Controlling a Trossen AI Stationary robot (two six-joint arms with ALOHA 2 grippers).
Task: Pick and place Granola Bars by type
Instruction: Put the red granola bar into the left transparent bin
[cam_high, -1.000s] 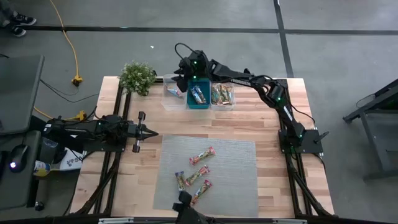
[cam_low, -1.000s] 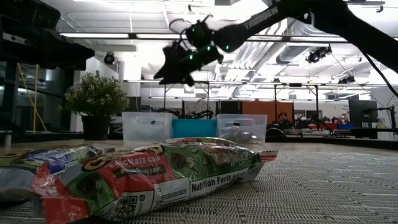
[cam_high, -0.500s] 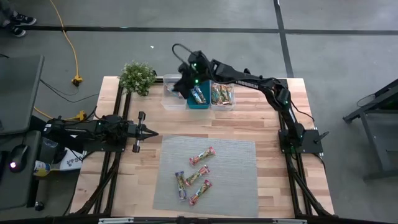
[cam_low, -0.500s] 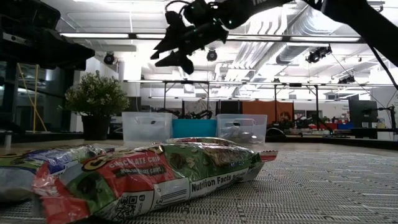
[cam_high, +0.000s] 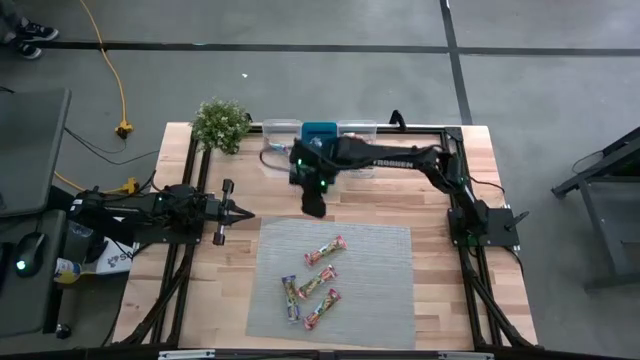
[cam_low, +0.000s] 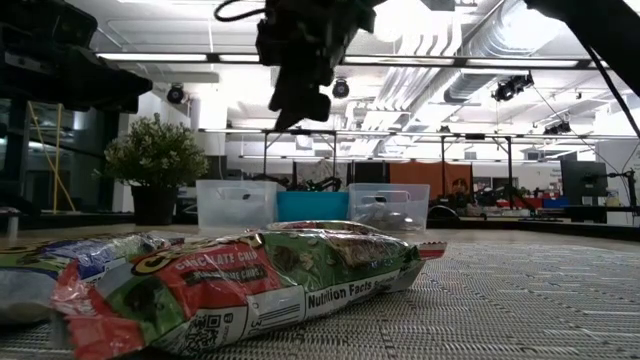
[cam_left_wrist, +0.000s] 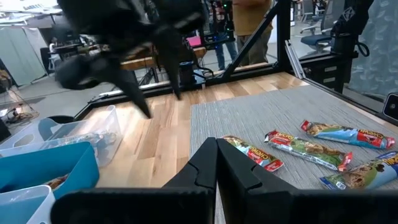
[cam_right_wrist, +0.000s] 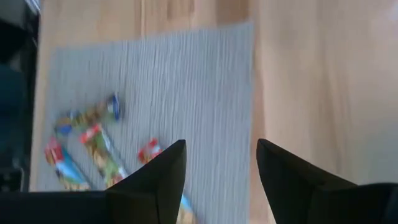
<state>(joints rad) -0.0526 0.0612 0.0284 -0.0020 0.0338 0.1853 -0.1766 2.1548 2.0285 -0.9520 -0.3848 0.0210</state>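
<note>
Grey woven mat (cam_high: 335, 280) near the wooden bench's (cam_high: 440, 190) front edge carries four shiny wrapped granola bars (cam_high: 312, 280). Right gripper (cam_high: 313, 205), fingers open and empty, is best lowered squarely over one bar; left gripper (cam_high: 240, 213), fingers closed, waits at the left edge.

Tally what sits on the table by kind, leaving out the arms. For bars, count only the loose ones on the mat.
granola bars: 4
bins: 3 (2 clear, 1 teal)
potted plant: 1
mat: 1
Total: 9
</note>
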